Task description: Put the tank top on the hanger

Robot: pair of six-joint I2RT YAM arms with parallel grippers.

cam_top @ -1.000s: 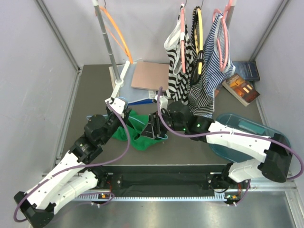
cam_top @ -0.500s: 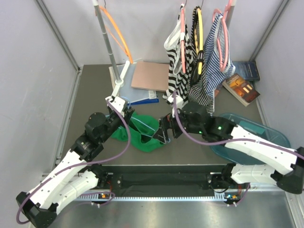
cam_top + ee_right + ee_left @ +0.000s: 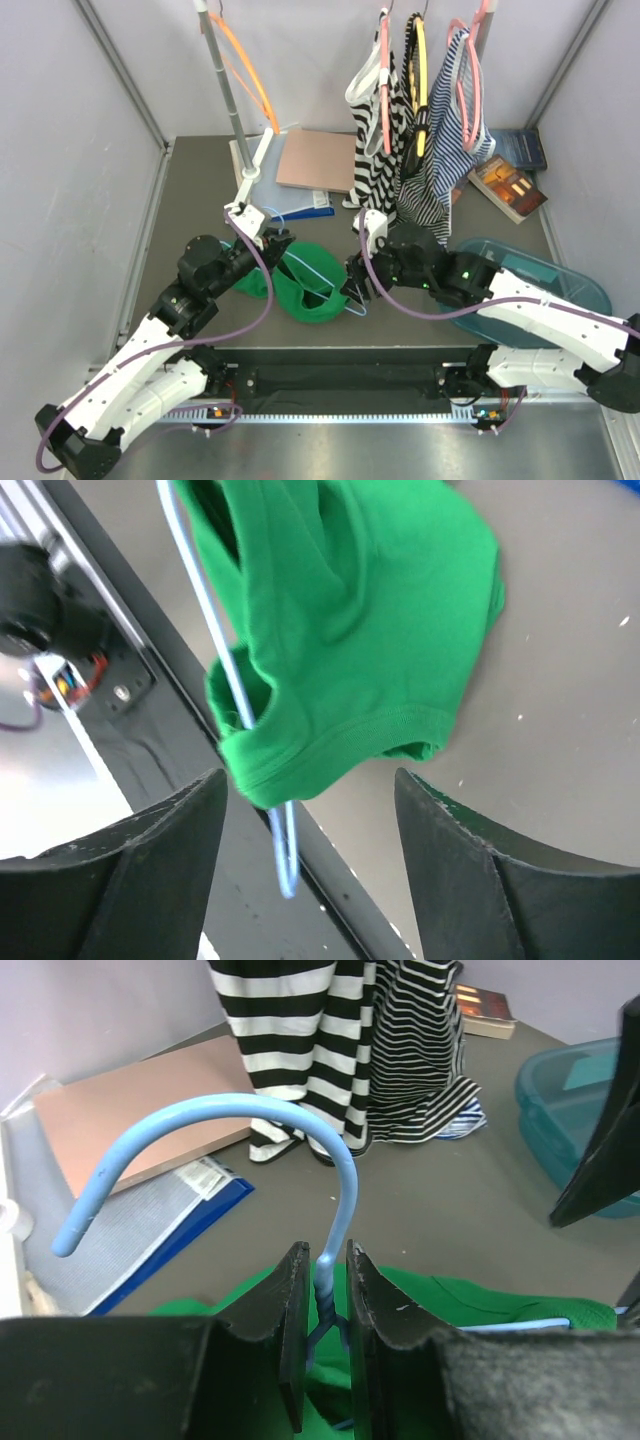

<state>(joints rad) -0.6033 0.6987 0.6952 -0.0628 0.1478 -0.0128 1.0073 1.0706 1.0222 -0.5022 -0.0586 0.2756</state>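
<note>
Since the right arm lies across it, you can read little of the teal tub [image 3: 560, 275] at the right of the surface [image 3: 190, 200]: a paler teal patch shows inside, but what it is cannot be told. The left wrist view catches the tub's near side and the paler patch inside. The tank top [image 3: 305, 288] hangs bunched from the hanger above the surface, near the front edge, between the two arms. The hanger [image 3: 250, 1110] is partly inside it. The hook stands up clear of the cloth. The wire [image 3: 205, 610] runs along one edge of the tank top [image 3: 370, 610], cloth gathered round it at the corner, and one bend pokes out past the hem. Your left gripper [image 3: 325, 1270] has its jaws clamped on the hanger's neck just under the hook. Your right gripper [image 3: 308, 780] hovers over the green cloth with jaws wide apart, the wire's bend between them. Around the work: two striped tops [image 3: 400, 150] hang on pink hangers [image 3: 385, 75] at the back, their hems close behind the right wrist. An orange hanger [image 3: 245, 65] hangs beside the pole at back left. A brown board [image 3: 315, 158] and a blue folder [image 3: 300, 208] lie behind the left gripper [image 3: 272, 243], and books [image 3: 510, 185] lie at back right.
</note>
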